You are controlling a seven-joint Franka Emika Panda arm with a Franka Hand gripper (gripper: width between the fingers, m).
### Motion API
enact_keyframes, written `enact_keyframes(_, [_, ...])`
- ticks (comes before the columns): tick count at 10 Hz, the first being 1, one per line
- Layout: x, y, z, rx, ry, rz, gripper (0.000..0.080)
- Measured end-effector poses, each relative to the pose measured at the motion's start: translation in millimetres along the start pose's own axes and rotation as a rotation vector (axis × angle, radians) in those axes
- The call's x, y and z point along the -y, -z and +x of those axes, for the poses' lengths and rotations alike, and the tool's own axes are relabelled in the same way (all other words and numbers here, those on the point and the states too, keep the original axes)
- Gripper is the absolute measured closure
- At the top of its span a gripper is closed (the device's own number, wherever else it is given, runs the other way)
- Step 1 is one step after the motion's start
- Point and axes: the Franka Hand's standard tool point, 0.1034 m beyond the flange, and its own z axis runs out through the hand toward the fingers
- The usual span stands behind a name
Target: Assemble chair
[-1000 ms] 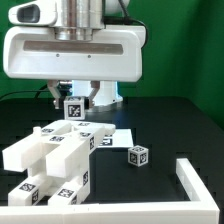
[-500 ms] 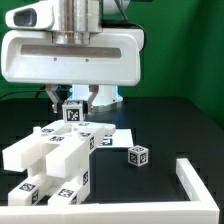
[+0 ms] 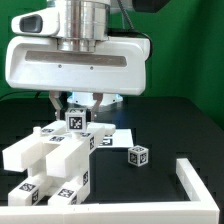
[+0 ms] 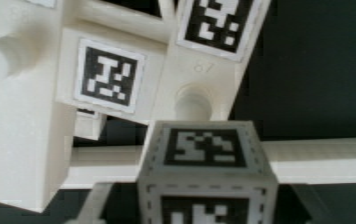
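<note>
The gripper point(image 3: 76, 112) was clenched on a small tagged block point(image 3: 76, 122), holding it right over the chair parts point(image 3: 55, 152) at the exterior view's left; contact could not be told. A second block point(image 3: 139, 154) sat apart on the table point(image 3: 170, 125), near the rail point(image 3: 196, 182).

Likely a lab: green backdrop point(image 3: 190, 60), black table point(image 3: 170, 125).

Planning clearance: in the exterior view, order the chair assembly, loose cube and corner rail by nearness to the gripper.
1. Chair assembly, just below the gripper holding a tagged block.
2. Loose cube, toward the exterior view's right.
3. Corner rail, farther right.
</note>
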Motion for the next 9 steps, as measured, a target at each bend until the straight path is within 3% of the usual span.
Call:
enact_keyframes(3, [-0.3, -5.3, -12.5, 0.014, -0.049, 0.018, 0.0515])
enact_keyframes(9, [-5.3, -11.9, -13.6, 0.013, -0.052, 0.006, 0.0515])
